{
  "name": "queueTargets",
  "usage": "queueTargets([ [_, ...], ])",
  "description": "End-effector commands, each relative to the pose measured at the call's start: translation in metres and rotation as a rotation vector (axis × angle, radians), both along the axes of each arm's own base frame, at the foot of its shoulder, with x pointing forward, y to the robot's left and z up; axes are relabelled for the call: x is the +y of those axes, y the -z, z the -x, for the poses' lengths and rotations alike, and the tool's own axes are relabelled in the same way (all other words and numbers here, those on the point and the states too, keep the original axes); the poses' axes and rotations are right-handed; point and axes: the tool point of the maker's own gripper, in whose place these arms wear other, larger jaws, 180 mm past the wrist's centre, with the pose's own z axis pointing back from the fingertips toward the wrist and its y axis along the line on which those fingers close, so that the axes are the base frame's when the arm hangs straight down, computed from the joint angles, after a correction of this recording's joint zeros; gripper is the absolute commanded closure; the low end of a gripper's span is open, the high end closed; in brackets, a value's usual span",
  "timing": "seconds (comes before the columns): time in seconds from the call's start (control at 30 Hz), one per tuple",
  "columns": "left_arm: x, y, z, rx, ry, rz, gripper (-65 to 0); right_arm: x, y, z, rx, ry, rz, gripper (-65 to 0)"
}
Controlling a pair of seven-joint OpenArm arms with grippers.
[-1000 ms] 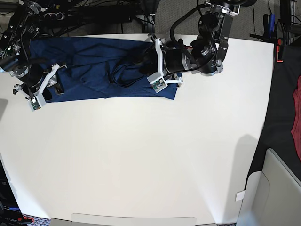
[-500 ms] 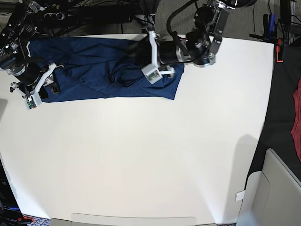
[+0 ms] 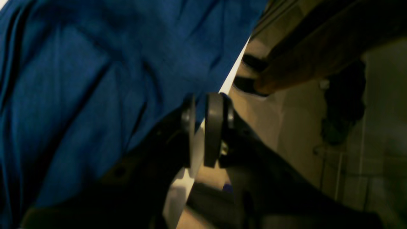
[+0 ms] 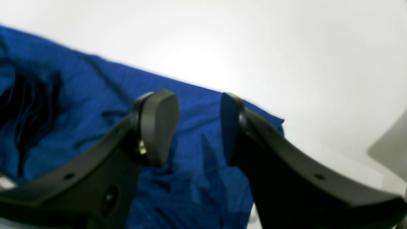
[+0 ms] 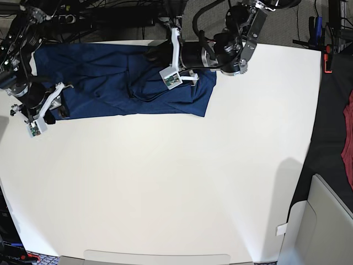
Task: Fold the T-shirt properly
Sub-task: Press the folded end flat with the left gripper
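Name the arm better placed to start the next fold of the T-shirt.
Left, probably. The left gripper is nearly closed in the air above the T-shirt at its far edge, while the right gripper hangs open over the near edge, gripping nothing.

A white table (image 5: 165, 182); a reddish-maroon cloth (image 5: 348, 135) lies beside it.

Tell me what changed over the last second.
The left gripper moved up to the T-shirt's far edge at the table rim, and its fingers narrowed in the air above the hem. The right gripper slid slightly outward, its fingers staying apart. The T-shirt stayed spread flat where it was.
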Motion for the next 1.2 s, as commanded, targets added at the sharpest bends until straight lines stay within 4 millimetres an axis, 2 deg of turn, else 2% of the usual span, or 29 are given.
queueTargets([
  [0.0,0.0,-0.008,-0.002,-0.021,0.007,0.019,-4.7,0.007,-0.011,-0.01,-0.043,-0.03,-0.009,-26.1],
  [0.13,0.022,-0.003,-0.012,-0.035,-0.029,-0.024,-4.7,0.029,-0.003,-0.021,-0.018,-0.1,-0.025,-26.1],
  [0.2,0.037,-0.005,-0.027,-0.052,-0.086,-0.037,-4.7,0.044,0.001,-0.025,-0.006,-0.147,0.001,-26.1],
  [0.33,0.084,-0.008,-0.062,-0.085,-0.258,-0.069,-4.8,0.066,0.011,-0.03,0.02,-0.204,0.082,-26.1],
  [0.47,0.12,-0.011,-0.081,-0.104,-0.377,-0.097,-6.6,0.071,0.016,-0.03,0.03,-0.204,0.106,-26.1],
  [0.57,0.13,-0.013,-0.086,-0.11,-0.408,-0.104,-11.2,0.07,0.016,-0.031,0.027,-0.2,0.103,-26.1],
  [0.67,0.129,-0.012,-0.085,-0.108,-0.407,-0.103,-15.0,0.069,0.015,-0.031,0.024,-0.197,0.106,-26.1],
  [0.87,0.114,-0.017,-0.088,-0.104,-0.417,-0.055,-15.7,0.067,0.015,-0.031,0.025,-0.193,0.11,-26.1],
  [0.97,0.094,-0.022,-0.088,-0.102,-0.401,-0.009,-15.8,0.061,0.015,-0.03,0.026,-0.172,0.105,-26.1],
  [1.17,0.053,-0.046,-0.101,-0.17,-0.289,0.046,-15.8,0.048,0.015,-0.027,0.029,-0.129,0.104,-26.1],
])
